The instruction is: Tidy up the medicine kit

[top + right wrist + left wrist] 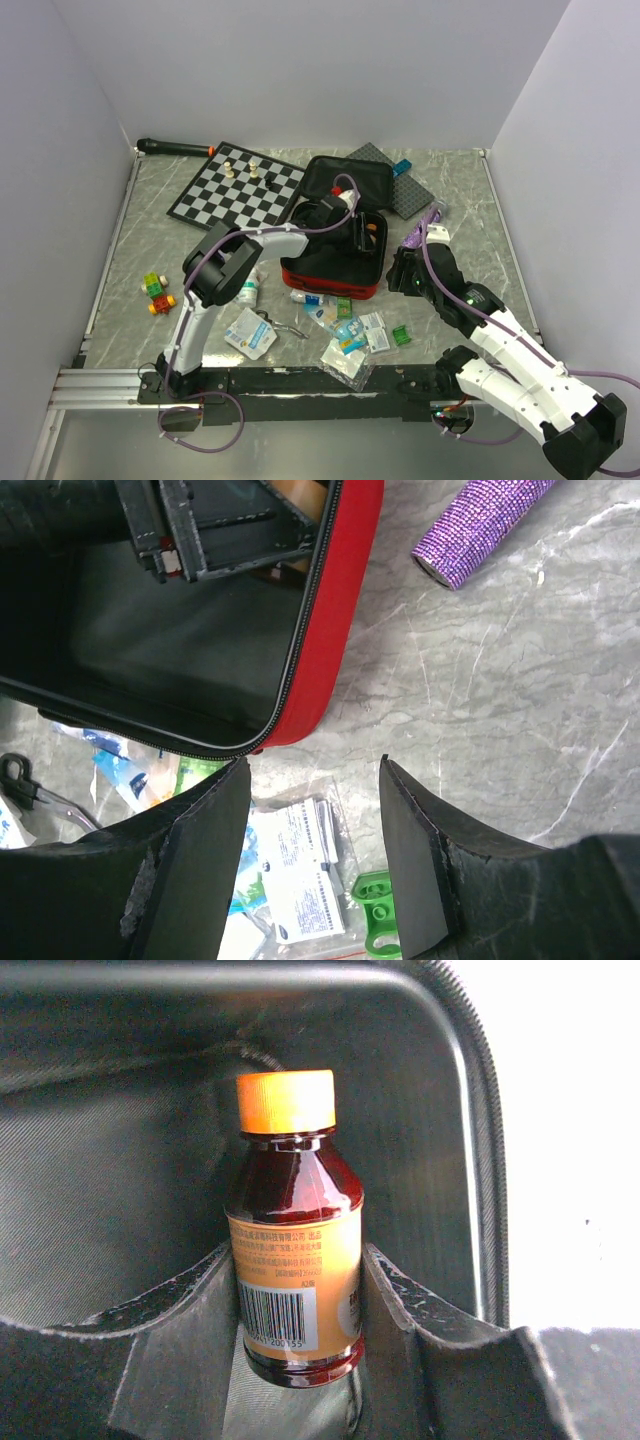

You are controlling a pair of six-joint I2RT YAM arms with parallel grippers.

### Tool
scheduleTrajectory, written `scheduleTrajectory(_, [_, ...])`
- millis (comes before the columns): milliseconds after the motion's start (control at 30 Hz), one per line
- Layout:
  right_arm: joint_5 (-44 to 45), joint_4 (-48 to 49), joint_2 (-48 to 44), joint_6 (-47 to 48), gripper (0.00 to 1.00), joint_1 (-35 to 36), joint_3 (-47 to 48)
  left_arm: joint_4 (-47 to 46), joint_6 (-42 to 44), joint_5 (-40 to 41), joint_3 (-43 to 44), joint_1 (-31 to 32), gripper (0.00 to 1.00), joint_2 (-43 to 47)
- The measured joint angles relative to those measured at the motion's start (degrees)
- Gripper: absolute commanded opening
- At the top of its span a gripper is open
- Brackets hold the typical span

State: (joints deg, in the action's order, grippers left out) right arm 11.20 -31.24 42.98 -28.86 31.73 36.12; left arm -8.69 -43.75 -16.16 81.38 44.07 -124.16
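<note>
The medicine kit (330, 282) is lying open in the middle of the worktop (140, 230), its lid folded back toward the far wall. The left jaws are reaching inside it, pinching a brown bottle (295, 1190) with an orange cap on both sides, close to the black lining. The bottle is apparently being placed, so packing looks barely begun. The right jaws are hanging wide apart with nothing between them, just beside the kit's near right corner. Most of the work is waiting outside: paper sachets (345, 330) are lying scattered just in front of the kit, with a white bottle (248, 290), a flat packet (250, 333) and a purple roll (480, 525) nearby. The lid is not yet zipped.
</note>
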Motion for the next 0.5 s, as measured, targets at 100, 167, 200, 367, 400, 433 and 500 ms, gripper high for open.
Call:
scheduleTrajectory(100, [0.04,-0.09,0.02,0.02,0.61,0.00,0.00,-0.07,-0.07,-0.61,1.42,0.26,0.53,-1.05])
scheduleTrajectory(167, [0.04,-0.09,0.02,0.02,0.61,0.02,0.00,0.00,-0.02,-0.94,2.21,0.55,0.56,-1.57])
scheduleTrajectory(200, [0.04,-0.09,0.02,0.02,0.61,0.00,0.00,0.09,0.02,-0.94,2.25,0.59,0.56,-1.60])
scheduleTrajectory(367, [0.02,-0.04,0.07,0.02,0.61,0.02,0.00,0.20,-0.04,-1.44,2.25,0.52,0.64,-1.60])
scheduleTrajectory(400, [0.02,-0.04,0.13,0.02,0.61,0.00,0.00,0.17,-0.07,-1.60,2.25,0.48,0.69,-1.60])
scheduleTrajectory(433, [0.02,-0.07,0.22,0.02,0.61,0.02,0.00,0.11,-0.04,-1.77,2.25,0.44,0.79,-1.60])
scheduleTrajectory(500, [0.02,-0.04,0.37,0.02,0.61,0.00,0.00,-0.13,0.04,-2.05,2.21,0.37,0.86,-1.55])
